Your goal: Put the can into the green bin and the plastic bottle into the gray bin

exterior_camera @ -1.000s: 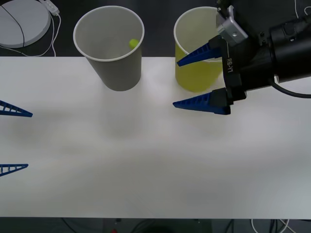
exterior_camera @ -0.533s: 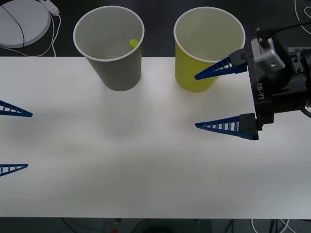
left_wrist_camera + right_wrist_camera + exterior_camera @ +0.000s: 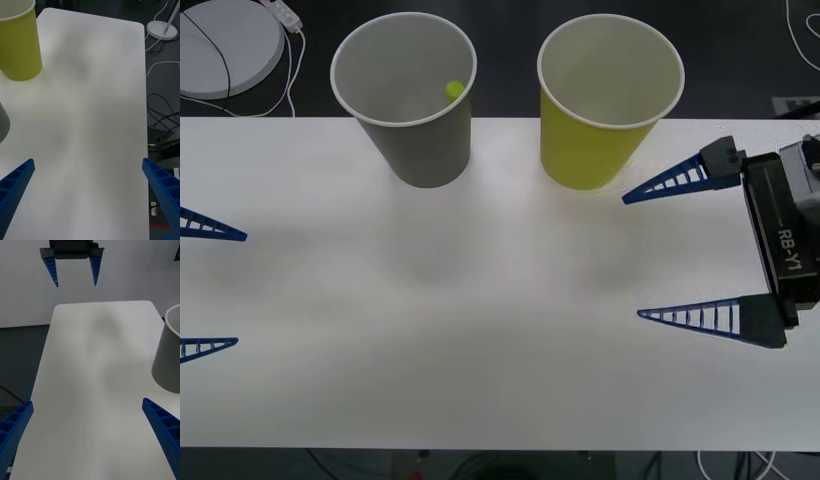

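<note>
The gray bin [image 3: 405,100] stands upright at the back left of the white table [image 3: 480,330]. A lime-green cap of the plastic bottle [image 3: 453,89] shows inside it against the wall. The green bin [image 3: 610,100] stands upright to its right, and its inside looks pale and bare from here. The can is out of view. My right gripper [image 3: 632,258] hangs open over the table, in front of and to the right of the green bin, holding nothing. My left gripper [image 3: 240,290] is open at the table's left edge, also seen far off in the right wrist view [image 3: 75,284].
A white round disc [image 3: 225,45] with a cable lies on the dark floor behind the table's back left. A lamp base [image 3: 162,30] and loose cables sit on the floor beyond the table's edge. The green bin's wall [image 3: 170,352] stands near my right gripper's side.
My right gripper has drawn back from the green bin's rim, moving right and toward the table's front, staying open. The left arm and both bins have not moved.
</note>
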Available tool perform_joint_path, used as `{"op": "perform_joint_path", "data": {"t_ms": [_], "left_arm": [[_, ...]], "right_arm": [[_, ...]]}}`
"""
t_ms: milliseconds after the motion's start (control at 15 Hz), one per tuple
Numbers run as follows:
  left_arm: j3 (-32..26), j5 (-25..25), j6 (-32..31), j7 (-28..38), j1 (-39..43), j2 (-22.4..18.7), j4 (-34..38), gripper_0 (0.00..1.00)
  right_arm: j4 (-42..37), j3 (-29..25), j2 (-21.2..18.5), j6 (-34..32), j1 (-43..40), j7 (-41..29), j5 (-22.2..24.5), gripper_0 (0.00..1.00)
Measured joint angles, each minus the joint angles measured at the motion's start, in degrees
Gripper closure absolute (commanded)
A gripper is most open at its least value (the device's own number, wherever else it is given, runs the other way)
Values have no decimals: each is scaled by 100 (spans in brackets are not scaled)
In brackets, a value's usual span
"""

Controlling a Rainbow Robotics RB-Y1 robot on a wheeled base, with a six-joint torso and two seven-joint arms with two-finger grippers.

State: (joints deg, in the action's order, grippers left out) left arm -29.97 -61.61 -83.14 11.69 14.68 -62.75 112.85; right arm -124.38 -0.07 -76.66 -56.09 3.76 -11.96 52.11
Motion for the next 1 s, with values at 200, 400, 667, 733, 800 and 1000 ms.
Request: {"op": "perform_joint_path", "data": {"t_ms": [200, 400, 667, 733, 800, 1000], "left_arm": [[0, 0, 0, 0, 0, 0, 0, 0], [0, 0, 0, 0, 0, 0, 0, 0], [0, 0, 0, 0, 0, 0, 0, 0], [0, 0, 0, 0, 0, 0, 0, 0], [0, 0, 0, 0, 0, 0, 0, 0], [0, 0, 0, 0, 0, 0, 0, 0]], "right_arm": [[-248, -500, 16, -31, -628, 242, -5, 0], [-522, -961, 61, -43, -1160, 324, 55, 0], [-608, -1228, 174, -282, -1440, 351, 119, 0], [-576, -1236, 204, -355, -1451, 318, 120, 0], [-545, -1241, 222, -402, -1467, 287, 121, 0], [-505, -1242, 222, -416, -1526, 249, 121, 0]]}}
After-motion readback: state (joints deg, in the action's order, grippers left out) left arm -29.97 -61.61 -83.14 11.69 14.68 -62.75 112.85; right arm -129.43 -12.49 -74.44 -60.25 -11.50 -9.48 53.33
